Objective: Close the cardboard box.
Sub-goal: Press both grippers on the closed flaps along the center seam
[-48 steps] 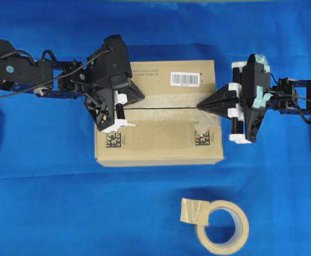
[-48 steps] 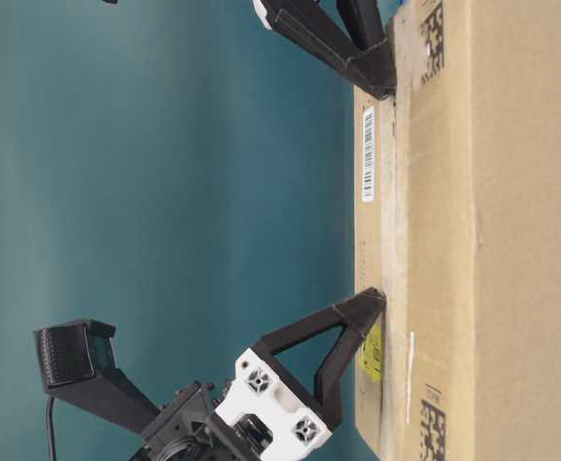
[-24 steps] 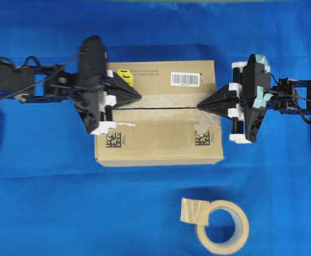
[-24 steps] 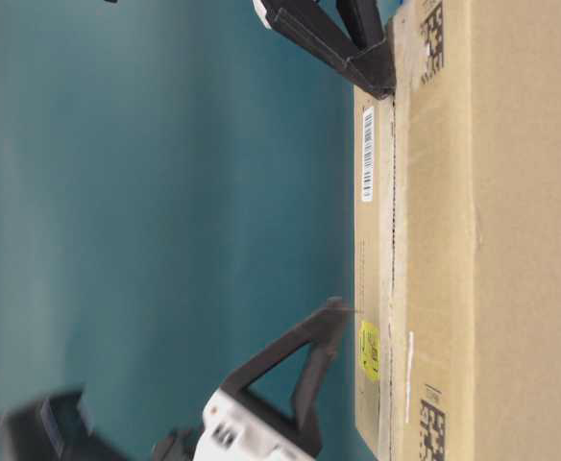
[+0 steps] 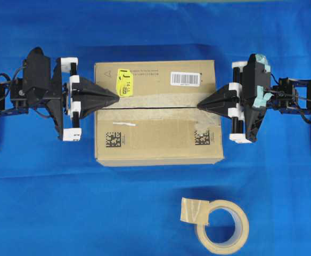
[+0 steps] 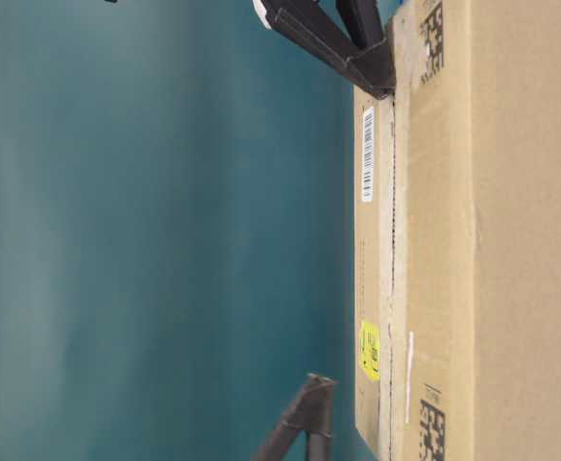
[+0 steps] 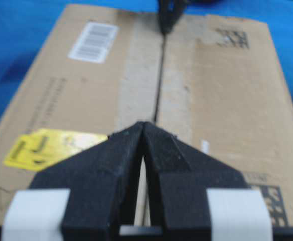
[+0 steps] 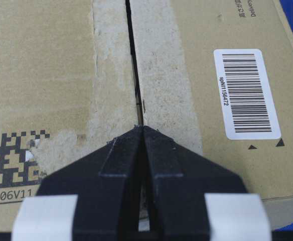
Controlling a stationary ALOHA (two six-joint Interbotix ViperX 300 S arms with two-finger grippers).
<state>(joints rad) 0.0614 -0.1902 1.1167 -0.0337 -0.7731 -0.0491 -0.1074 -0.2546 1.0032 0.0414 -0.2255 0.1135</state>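
We see the cardboard box [image 5: 158, 112] flaps flat, both left gripper [image 5: 116, 96] and right gripper [image 5: 199, 106] fingers pressed together at its seam ends.

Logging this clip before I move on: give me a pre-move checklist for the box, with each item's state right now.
1. Top flaps down flat on the box: ok, both lie level.
2. Seam closed: ok, only a thin dark line shows.
3. Left hand off the box: ok in the table-level view, where a gap shows.
4. Right hand on the seam: ok, tip at the box's right end; whether it presses down, cannot tell.
5. Both hands shut: ok, fingers together in both wrist views.
6. Tape roll out of the way: ok, apart from the box.
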